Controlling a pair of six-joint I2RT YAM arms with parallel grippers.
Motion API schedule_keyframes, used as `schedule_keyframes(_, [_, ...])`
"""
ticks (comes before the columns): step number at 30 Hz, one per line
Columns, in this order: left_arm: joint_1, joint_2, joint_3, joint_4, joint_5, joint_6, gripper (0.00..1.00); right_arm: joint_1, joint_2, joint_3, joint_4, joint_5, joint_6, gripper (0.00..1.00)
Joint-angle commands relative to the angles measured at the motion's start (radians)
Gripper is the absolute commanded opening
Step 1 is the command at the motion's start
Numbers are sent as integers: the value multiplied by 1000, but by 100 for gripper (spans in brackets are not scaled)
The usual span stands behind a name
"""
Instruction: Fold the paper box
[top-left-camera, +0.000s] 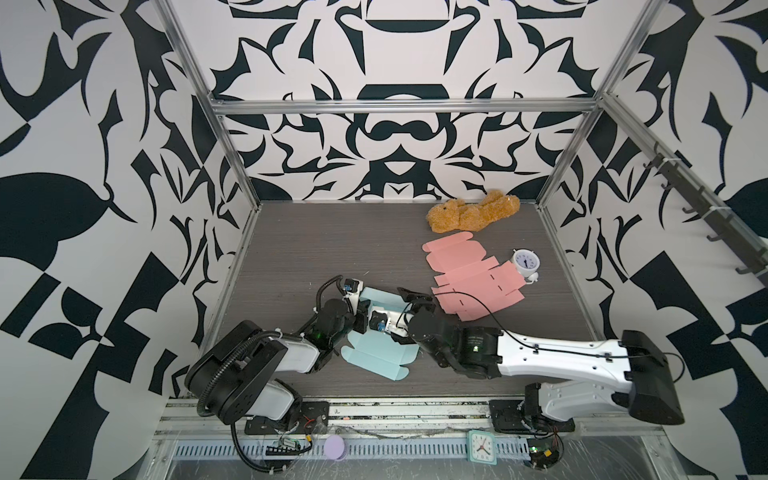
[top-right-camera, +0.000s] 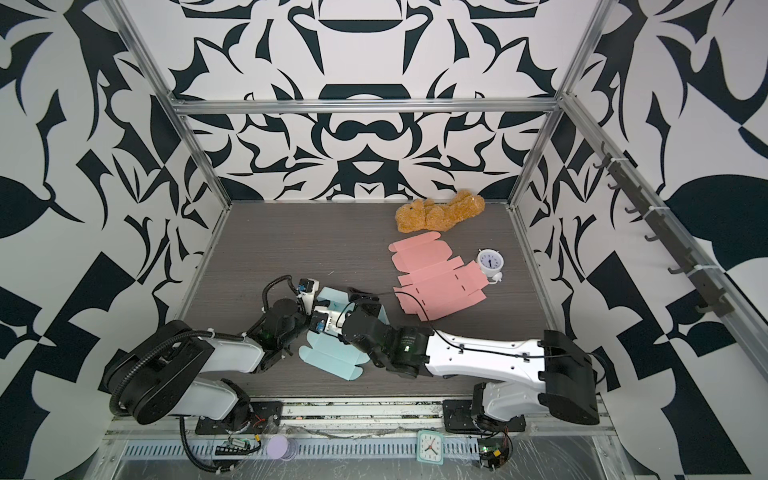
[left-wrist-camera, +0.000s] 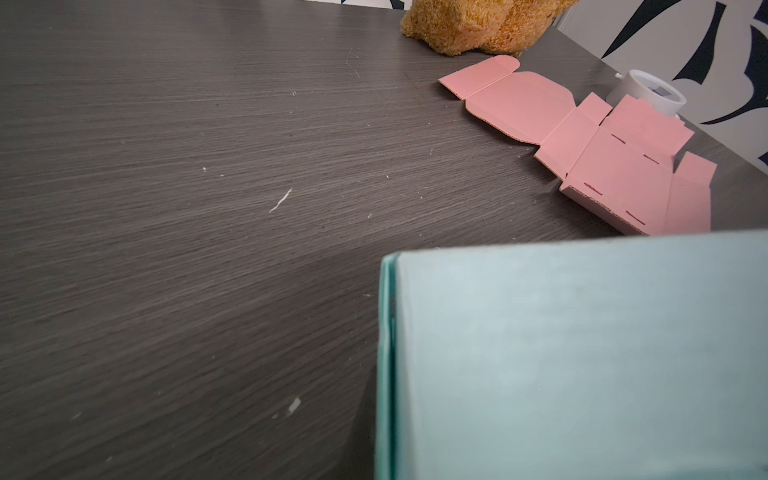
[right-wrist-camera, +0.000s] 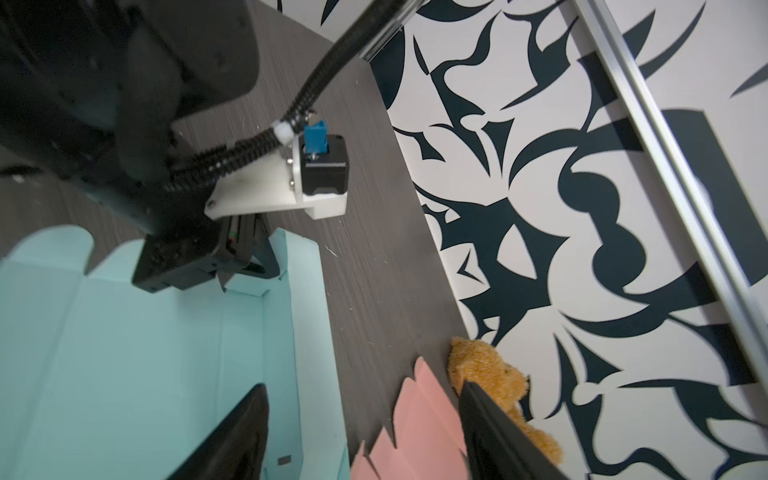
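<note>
Paper box pinched by left tool; right tool hovers open above it.

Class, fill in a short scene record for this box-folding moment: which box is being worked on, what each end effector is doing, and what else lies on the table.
box in work: blue paper box, partly folded, some walls raised, near the front of the table
left end effector: closed on a raised wall of that box
right end effector: open, holding nothing, fingers spread above the box's edge
waiting: pink paper box, flat, unfolded
other items: teddy bear by the back wall; white alarm clock beside the pink sheet
</note>
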Motion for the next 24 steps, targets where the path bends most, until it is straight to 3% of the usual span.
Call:
schedule_keyframes(1, [-8,-27,-14,38,-3,8,10,-50,26,116,-112,-106,243,75])
schedule_keyframes(4, [-13,-41,-20,38,-1,11,10,-165,124,276,-247,-229,403,75])
schedule_keyframes(6, [-15,-47,-22,36,3,13,11,-264,193,375,-328,-388,511,75])
schedule_keyframes(10, [-22,-54,-19,34,12,14,11,-379,299,464,-361,-633,606,75])
schedule_keyframes(17, [-35,-44,-1,27,15,24,12,-476,467,488,-342,-880,690,72])
schedule_keyframes(24, [-44,-28,16,4,-3,39,13,-505,575,479,-295,-998,737,69])
